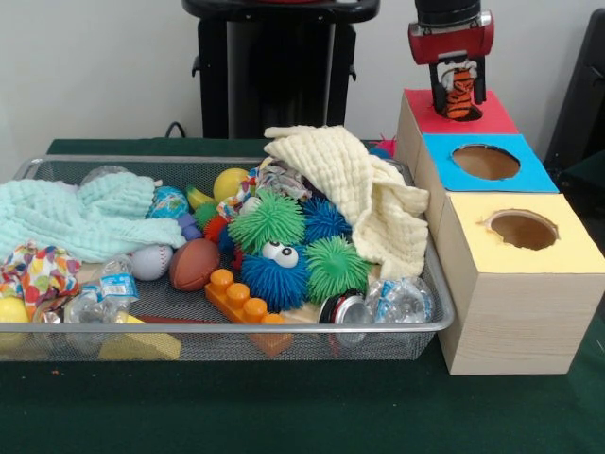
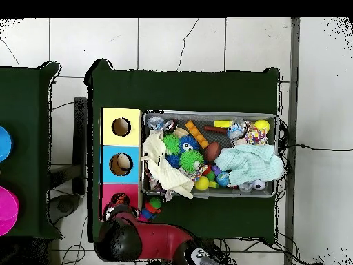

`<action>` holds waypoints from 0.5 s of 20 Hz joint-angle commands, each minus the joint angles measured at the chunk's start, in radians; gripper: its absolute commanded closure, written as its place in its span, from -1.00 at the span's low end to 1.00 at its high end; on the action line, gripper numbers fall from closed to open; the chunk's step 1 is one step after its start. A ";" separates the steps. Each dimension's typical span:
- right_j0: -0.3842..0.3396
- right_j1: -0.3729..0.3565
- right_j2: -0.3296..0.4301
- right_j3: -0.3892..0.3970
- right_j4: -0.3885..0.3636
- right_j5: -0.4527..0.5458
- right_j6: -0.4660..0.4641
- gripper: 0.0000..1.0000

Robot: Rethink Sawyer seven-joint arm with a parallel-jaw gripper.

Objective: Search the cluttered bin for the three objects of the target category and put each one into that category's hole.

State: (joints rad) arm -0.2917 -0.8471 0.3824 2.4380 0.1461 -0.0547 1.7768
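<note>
Now the striped tiger toy hangs clamped in the gripper, right over the red box top at the far end of the row. Judged risk: released off-centre, it snags the hole's rim or tips toward the blue box. Room is open above; the bin sits just beside.

Arm: glossy red shell at the wrist, capped above by a black cylindrical section. Gripper: black, mounted below the red shell. Overhead, the arm reads as a red body with a rounded black joint housing.
</note>
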 commanded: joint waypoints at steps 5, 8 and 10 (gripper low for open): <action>0.002 0.073 -0.049 -0.111 0.062 0.086 0.180 -1.00; -0.014 0.067 -0.012 -0.114 0.058 0.073 0.188 -1.00; -0.015 0.047 0.000 -0.122 0.069 0.086 0.194 -1.00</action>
State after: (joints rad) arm -0.2823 -0.8496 0.3743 2.4357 0.1488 -0.0536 1.7768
